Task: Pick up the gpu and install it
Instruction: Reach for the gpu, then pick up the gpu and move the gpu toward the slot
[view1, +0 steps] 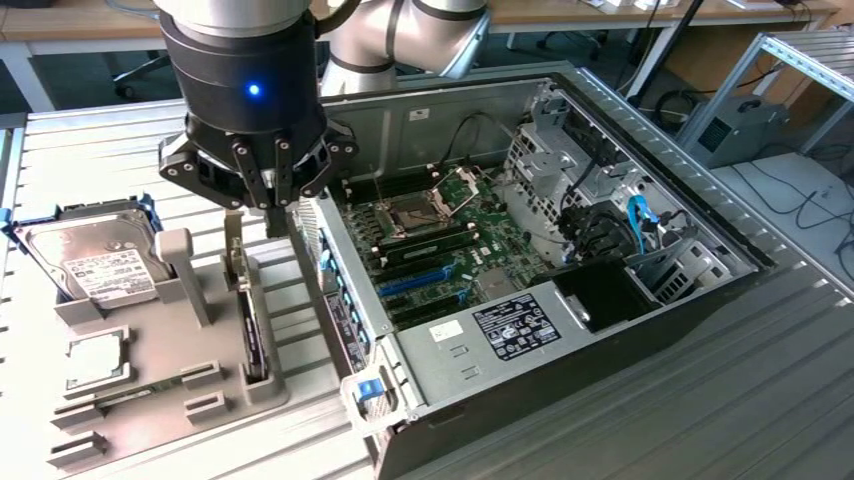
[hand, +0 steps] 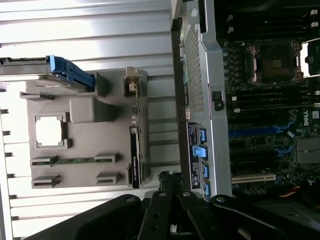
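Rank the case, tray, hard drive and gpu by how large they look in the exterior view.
1. case
2. tray
3. hard drive
4. gpu: it stands on edge, so only a thin strip shows, though it looks about as long as the hard drive.

Exterior cam: off-arm, mounted high, looking obliquely down at the slatted surface (view1: 747, 400). Mid range. It frames the whole open PC case (view1: 441, 120), the grey parts tray (view1: 200, 380) on the exterior view's left, and my arm with the pincer (view1: 256, 215) above the tray's case-side edge.

Wrist cam: on my wrist, facing straight down along the tool axis and much closer in. The pincer (hand: 167, 182) body is dark in the foreground, with the surface (hand: 100, 35) below.

Overlap: the tray (hand: 90, 150), the case side wall (hand: 197, 75) next to it, and the motherboard's CPU socket (view1: 414, 215) (hand: 275, 62). The far half of the case is covered by the exterior cam.
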